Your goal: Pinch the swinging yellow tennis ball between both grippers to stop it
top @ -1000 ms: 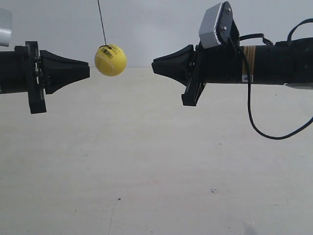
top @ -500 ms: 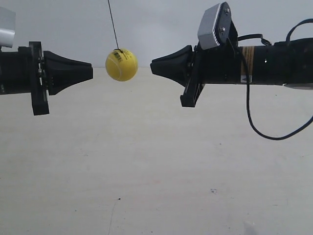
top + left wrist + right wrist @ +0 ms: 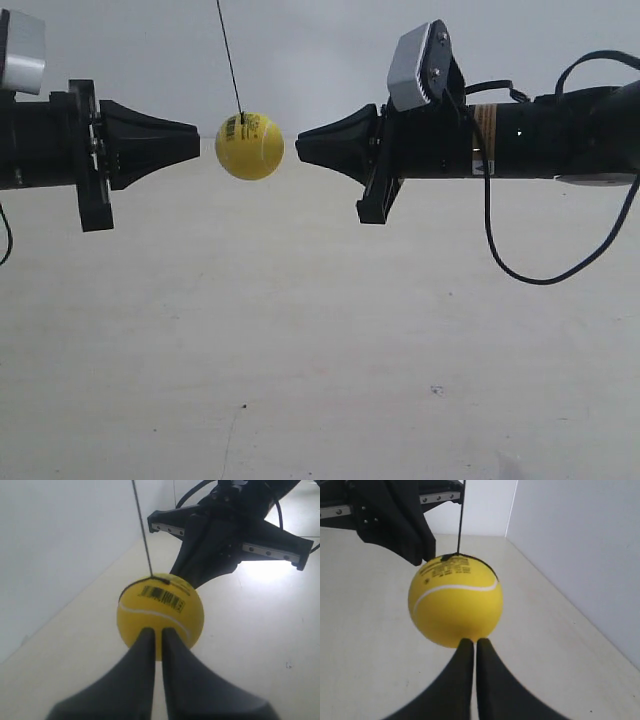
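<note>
The yellow tennis ball (image 3: 249,146) hangs on a thin dark string (image 3: 230,60) between the two black tapered grippers. The left gripper (image 3: 198,146), on the arm at the exterior view's left, points at the ball with a small gap left. My right gripper (image 3: 298,148) points at it from the other side, also a little short of touching. In the left wrist view the shut fingertips (image 3: 155,632) sit just before the ball (image 3: 160,615), its barcode print facing up. In the right wrist view the shut tips (image 3: 471,642) are right under the ball (image 3: 455,605).
A pale tabletop (image 3: 320,350) lies well below the ball and arms. A white wall (image 3: 320,50) stands behind. A black cable (image 3: 520,260) loops down from the arm at the exterior view's right. Each wrist carries a grey-white camera box (image 3: 415,65).
The ball swung to the right and now hangs midway. Both grippers moved inward towards it, and the gaps on either side shrank.
</note>
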